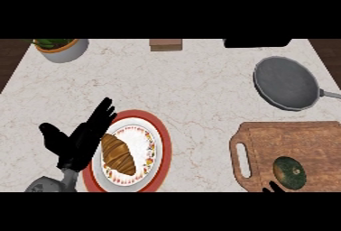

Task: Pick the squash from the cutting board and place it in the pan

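A dark green round squash [290, 172] lies on the wooden cutting board [313, 140] at the lower right. The grey pan [288, 83] sits on the counter beyond the board, its handle pointing right. Only the tips of my right hand [274, 188] show at the view's lower edge, just left of and below the squash, and they do not hold it. My left hand [78, 137] rests open at the lower left, fingers up, beside a plate.
A red-rimmed plate [163, 144] with a croissant [118, 154] sits next to my left hand. A white pot with a plant [63, 48] stands at the back left. A brown block [166, 44] and a black object [256, 43] lie along the back edge.
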Robot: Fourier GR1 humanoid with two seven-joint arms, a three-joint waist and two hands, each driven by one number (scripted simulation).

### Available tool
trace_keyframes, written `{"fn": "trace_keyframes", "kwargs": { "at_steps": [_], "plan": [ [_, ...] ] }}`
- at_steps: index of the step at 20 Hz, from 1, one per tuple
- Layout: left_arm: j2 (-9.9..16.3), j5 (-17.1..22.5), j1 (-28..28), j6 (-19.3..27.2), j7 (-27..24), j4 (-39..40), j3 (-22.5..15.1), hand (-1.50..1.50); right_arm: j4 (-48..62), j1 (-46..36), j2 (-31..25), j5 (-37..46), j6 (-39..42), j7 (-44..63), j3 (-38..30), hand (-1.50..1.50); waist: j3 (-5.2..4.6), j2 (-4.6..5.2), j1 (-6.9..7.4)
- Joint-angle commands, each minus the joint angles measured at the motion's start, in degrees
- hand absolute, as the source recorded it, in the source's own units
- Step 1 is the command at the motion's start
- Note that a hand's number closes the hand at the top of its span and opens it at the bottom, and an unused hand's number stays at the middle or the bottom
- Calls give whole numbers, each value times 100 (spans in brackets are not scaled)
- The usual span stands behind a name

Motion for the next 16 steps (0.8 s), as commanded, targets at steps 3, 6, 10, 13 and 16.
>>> {"fn": "trace_keyframes", "kwargs": {
  "at_steps": [3,6,10,13,16],
  "plan": [
    [-319,-349,21,111,133,-135,-184,0,742,310,603,904,-551,664,254,-150,-2,35,130],
    [-247,-347,84,-185,-70,-37,57,0,888,48,652,839,-674,611,-84,-150,-5,43,165],
    [-97,-222,38,-310,287,-262,276,0,798,121,753,1259,-942,908,-160,-150,-5,37,157],
    [-382,-391,64,-319,133,-77,301,0,691,226,365,639,-1166,535,-705,-150,-7,42,146],
    [-317,-504,91,-312,361,-250,371,0,1670,-356,1104,970,-1323,367,-439,-150,-4,45,191]
  ]
}}
